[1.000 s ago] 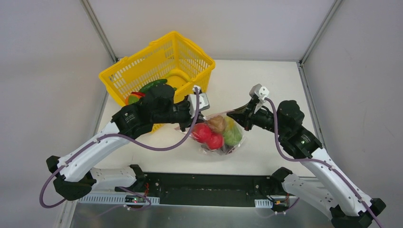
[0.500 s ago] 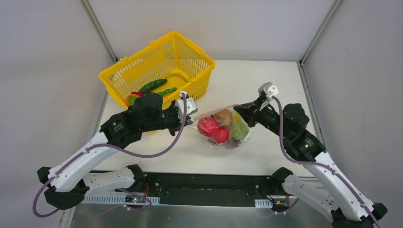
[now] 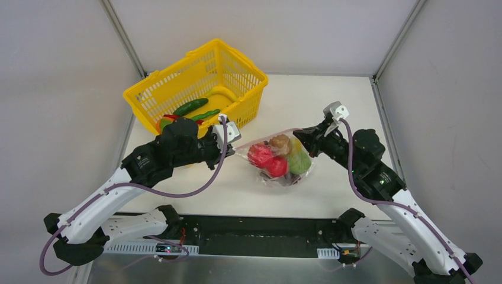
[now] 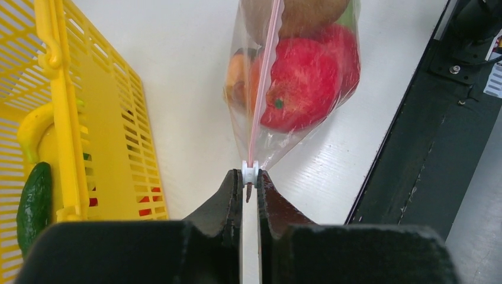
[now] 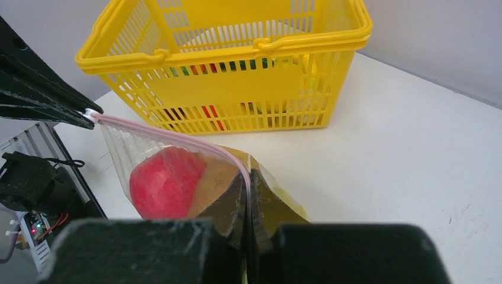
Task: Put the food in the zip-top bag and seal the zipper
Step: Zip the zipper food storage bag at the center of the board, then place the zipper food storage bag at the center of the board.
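The clear zip-top bag (image 3: pixel 278 168) hangs stretched between both grippers, just above the table. Inside it is the food: two red tomatoes (image 3: pixel 260 155), a brown kiwi (image 3: pixel 279 143) and a green piece (image 3: pixel 299 161). The pink zipper (image 3: pixel 266 136) runs taut along the top edge. My left gripper (image 3: pixel 235 148) is shut on the white slider (image 4: pixel 250 171) at the zipper's (image 4: pixel 263 89) left end. My right gripper (image 3: pixel 298 136) is shut on the bag's right end, pinching the zipper strip (image 5: pixel 177 139) between its fingertips (image 5: pixel 247 177).
A yellow lattice basket (image 3: pixel 171 66) stands at the back left, close behind the left arm, with green vegetables (image 3: pixel 190 106) and other pieces in it. Its side wall (image 4: pixel 65 118) is just behind the left gripper. The black base rail (image 3: pixel 254 228) lines the near table edge.
My left gripper has drawn back to the left with the slider, away from the right gripper. The right gripper shifted a little right, the bag's top edge is pulled straighter and the bag moved right.
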Action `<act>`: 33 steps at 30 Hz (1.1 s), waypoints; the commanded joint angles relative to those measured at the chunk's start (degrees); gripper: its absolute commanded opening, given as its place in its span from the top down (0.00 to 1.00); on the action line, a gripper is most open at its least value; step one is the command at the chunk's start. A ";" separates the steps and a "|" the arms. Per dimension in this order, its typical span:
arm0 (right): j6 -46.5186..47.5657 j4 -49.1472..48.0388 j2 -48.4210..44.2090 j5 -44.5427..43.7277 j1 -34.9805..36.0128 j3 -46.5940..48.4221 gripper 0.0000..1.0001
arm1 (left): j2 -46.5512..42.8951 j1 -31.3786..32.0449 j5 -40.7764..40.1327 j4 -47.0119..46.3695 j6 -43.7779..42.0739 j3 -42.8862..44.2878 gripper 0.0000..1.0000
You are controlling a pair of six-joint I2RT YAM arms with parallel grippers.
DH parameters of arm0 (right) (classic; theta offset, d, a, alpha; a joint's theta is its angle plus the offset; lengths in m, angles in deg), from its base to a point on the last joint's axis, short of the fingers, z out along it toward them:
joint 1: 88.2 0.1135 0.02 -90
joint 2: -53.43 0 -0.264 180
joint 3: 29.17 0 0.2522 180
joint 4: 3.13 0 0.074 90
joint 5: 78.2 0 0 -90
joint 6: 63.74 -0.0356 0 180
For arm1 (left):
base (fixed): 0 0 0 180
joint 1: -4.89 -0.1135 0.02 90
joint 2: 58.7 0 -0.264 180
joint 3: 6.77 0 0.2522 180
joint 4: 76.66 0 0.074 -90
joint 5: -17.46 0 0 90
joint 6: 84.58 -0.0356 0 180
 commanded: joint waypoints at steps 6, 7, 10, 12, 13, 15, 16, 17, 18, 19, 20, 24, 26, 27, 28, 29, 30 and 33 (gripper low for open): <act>0.10 -6.44 1.62 -5.70 -0.86 3.32 1.00 | -1.06 -0.96 -4.42 -8.10 6.20 -2.90 0.25; 0.67 -5.86 2.65 -7.00 -0.85 4.31 1.00 | -1.42 -0.93 -5.33 -8.97 6.77 -3.41 0.16; 3.23 -4.21 6.12 -12.03 -1.44 8.25 1.00 | -2.81 -1.04 -7.61 -10.46 7.99 -4.53 0.01; 5.89 -3.17 9.16 -13.94 -2.32 11.26 1.00 | -4.00 -1.05 -8.77 -11.03 8.70 -5.28 0.01; 6.95 -2.59 10.34 -14.39 -2.92 12.87 1.00 | -4.56 -1.14 -9.58 -11.26 8.85 -5.62 0.01; 7.85 -1.39 13.72 -14.74 -4.27 16.70 1.00 | -5.54 -1.22 -10.64 -11.65 9.35 -6.35 0.01; 8.64 -0.70 14.74 -14.41 -5.00 18.24 1.00 | -6.04 -1.19 -11.19 -11.81 9.59 -6.60 0.01; 9.25 -0.13 15.61 -14.28 -5.42 19.49 1.00 | -6.53 -1.19 -11.80 -11.86 9.78 -6.93 0.01; 9.84 0.59 16.19 -14.21 -5.63 20.40 1.00 | -7.04 -1.20 -12.68 -12.03 10.03 -7.28 0.01; 10.52 1.03 16.49 -13.39 -5.65 20.89 1.00 | -7.52 -1.26 -13.45 -12.31 10.37 -7.64 0.01; 11.49 1.17 16.61 -11.85 -5.69 20.82 1.00 | -8.11 -1.35 -14.37 -12.68 10.78 -8.06 0.01; 15.12 8.60 17.39 4.02 -5.58 20.22 1.00 | -9.94 -1.42 -17.75 -14.64 12.54 -9.69 0.01; 14.39 12.55 17.42 11.92 -4.84 18.22 1.00 | -10.67 -1.59 -19.76 -15.48 13.34 -10.57 0.01; 13.52 13.25 17.22 14.84 -3.23 16.51 1.00 | -10.97 -1.69 -20.48 -16.07 13.36 -11.07 0.01; 13.60 14.46 17.08 18.21 -1.50 14.82 0.96 | -11.13 -1.85 -21.23 -16.61 14.75 -11.52 0.01; 15.00 16.40 17.05 20.70 0.63 13.39 0.89 | -11.20 -1.93 -21.83 -17.03 15.48 -11.77 0.01; 16.29 19.10 17.32 21.05 2.84 12.83 0.79 | -11.21 -2.09 -22.32 -17.36 15.94 -12.00 0.01; 17.74 26.14 18.89 23.62 7.27 15.26 0.34 | -10.73 -2.45 -22.97 -17.26 16.78 -11.54 0.01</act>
